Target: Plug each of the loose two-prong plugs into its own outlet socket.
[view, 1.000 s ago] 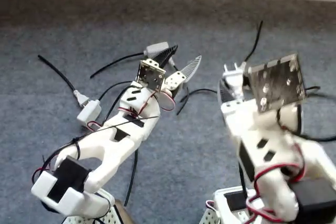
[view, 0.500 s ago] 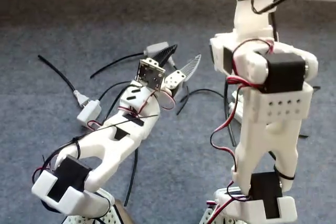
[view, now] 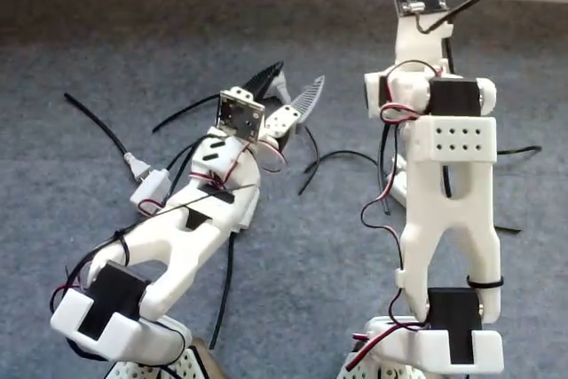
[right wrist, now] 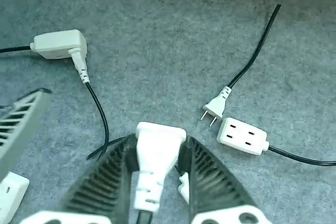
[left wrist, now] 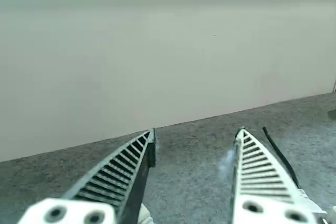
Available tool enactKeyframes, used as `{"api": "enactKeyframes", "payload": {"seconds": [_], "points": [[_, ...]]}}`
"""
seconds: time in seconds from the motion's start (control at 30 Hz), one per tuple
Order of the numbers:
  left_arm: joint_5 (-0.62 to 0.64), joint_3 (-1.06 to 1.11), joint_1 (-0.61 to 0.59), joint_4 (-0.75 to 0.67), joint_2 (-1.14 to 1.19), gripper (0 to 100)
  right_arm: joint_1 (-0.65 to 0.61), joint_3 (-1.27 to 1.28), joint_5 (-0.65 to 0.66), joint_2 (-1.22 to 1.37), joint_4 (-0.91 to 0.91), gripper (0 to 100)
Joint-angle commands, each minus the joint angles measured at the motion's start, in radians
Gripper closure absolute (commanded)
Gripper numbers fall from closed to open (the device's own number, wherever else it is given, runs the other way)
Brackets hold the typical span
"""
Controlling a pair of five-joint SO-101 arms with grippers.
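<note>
- The loose plug (right wrist: 212,109) lay on the tabletop (right wrist: 157,3) just beside its socket (right wrist: 241,136), not yet inserted.
- The right gripper (right wrist: 157,145) had its jaws clenched on a held plug (right wrist: 156,166), raised above the tabletop and also unplugged.
- The left gripper (left wrist: 197,135) had its jaws released and empty.

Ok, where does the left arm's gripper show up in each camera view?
High view: left gripper, open, just above picture centre.
Left wrist view: left gripper in the foreground, facing the wall.
Right wrist view: one of its ribbed fingers, beside the black cable.
Shared landmark: that black cable, in high and right wrist views.
</note>
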Motion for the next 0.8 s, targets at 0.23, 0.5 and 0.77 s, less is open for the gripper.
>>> {"api": "enactKeyframes", "payload": {"seconds": [0.23,0.5,0.77], "points": [[0.006,-0.068,-0.094,-0.021,-0.002,77,-0.117,0.185,-0.048,-0.016,-0.151,98.5],[0.006,-0.07,-0.116,-0.025,-0.013,77,-0.263,0.306,0.015,-0.019,-0.239,98.5],[0.008,-0.07,-0.108,-0.025,-0.013,77,-0.34,0.305,0.025,-0.038,-0.231,98.5]]}}
